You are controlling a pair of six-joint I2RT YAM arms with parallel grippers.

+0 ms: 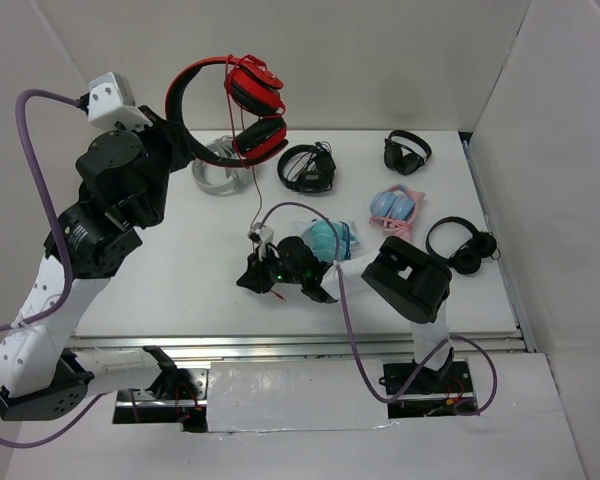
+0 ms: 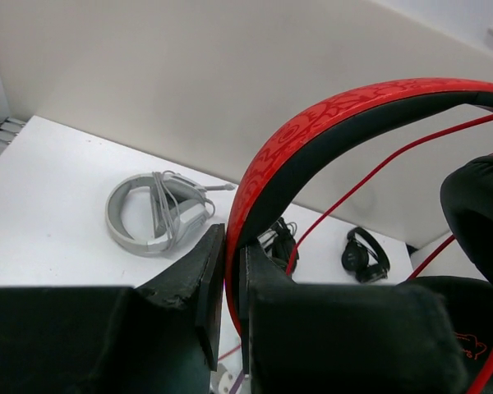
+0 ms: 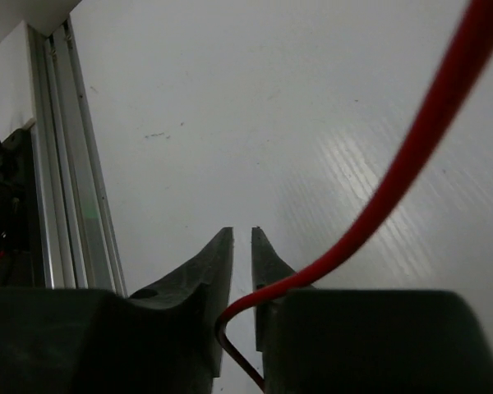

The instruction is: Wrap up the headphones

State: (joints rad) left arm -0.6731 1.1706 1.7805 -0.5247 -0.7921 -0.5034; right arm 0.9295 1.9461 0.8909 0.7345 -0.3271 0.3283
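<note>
While the left gripper [image 1: 183,140] holds the headphones [image 1: 242,85] up over the table's [image 1: 160,280] far-left corner, their cable [image 1: 252,195] hangs down to the right gripper [image 1: 248,280] nearer the front edge.

Left wrist: the jaws are clamped on the red headband [image 2: 312,123]. Grey headphones [image 2: 156,215] lie beyond. Small red print at lower right is too blurred to read.

Right wrist: the jaws are nearly together around the cable [image 3: 411,156]. Whether they pinch it, I cannot tell.
</note>
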